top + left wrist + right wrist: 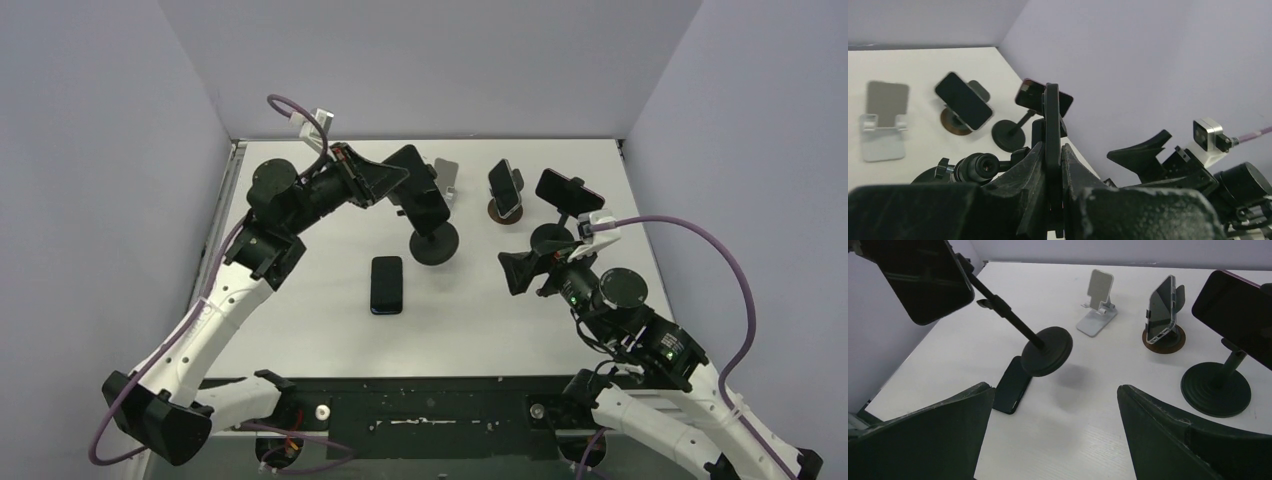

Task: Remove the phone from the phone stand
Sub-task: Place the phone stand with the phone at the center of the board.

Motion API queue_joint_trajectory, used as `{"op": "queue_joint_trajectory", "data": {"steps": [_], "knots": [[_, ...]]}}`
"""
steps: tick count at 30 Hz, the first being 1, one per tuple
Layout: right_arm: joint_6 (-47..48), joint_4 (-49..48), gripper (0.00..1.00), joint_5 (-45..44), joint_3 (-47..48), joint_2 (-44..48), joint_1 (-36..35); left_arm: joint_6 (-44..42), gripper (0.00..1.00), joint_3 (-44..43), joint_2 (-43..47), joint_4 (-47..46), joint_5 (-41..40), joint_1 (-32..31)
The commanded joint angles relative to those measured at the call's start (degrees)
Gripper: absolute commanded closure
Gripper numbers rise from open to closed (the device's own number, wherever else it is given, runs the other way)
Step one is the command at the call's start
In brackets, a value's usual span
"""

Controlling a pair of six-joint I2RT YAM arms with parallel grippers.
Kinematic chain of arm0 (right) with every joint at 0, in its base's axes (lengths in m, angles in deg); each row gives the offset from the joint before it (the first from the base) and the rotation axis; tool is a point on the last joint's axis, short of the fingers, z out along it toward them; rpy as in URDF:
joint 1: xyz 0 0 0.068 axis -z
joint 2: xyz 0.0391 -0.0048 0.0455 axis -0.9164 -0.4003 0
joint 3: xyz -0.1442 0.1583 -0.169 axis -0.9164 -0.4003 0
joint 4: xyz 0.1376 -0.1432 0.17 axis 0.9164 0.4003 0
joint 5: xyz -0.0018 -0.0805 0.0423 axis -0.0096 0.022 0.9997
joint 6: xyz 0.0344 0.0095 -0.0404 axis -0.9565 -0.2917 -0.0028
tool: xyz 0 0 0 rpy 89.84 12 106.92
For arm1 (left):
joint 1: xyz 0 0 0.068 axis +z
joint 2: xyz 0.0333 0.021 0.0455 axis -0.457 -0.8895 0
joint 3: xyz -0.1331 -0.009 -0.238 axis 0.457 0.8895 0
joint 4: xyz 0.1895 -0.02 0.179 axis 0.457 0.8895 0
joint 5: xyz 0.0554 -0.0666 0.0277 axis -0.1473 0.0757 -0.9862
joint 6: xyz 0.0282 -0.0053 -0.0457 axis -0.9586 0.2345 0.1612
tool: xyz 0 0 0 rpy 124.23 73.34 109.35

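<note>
- The phone [923,280] is up in the air over the left half of the counter [330,340]. It is clamped edge-on between the fingers of the left end effector [402,186] and sits in the cradle of its phone stand [1047,357].
- That stand seems to hang from the phone: its round base is tilted and looks clear of the counter, with a shadow beside it.
- The right end effector [515,270] hovers with its fingers wide apart, holding nothing and facing the stand's base.
- To do this step well, I judge the right one should close on the stem or base and hold it firm. The left should then draw the phone straight out of the cradle without twisting, so the clamp lets go without a jerk.
- One risk is the base swinging down onto the flat phone [387,285] lying near it on the counter.
- Phones, four: the one held, the flat one, one on the brown-based stand [492,210] and one on the other black stand [552,240].
- Stands, four: those three and a white stand [447,180], which is empty.
</note>
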Motion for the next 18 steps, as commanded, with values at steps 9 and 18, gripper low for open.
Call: {"op": "queue_joint_trajectory", "data": {"steps": [9, 18], "knots": [[2.5, 2.4, 0.00, 6.4, 2.3, 2.2, -0.4, -2.5, 1.00, 4.3, -3.4, -19.7, 2.2, -10.8], [3.2, 4.0, 0.00, 7.7, 3.1, 3.0, -0.4, -4.5, 1.00, 10.6, -5.4, -25.4, 2.2, -14.1]]}}
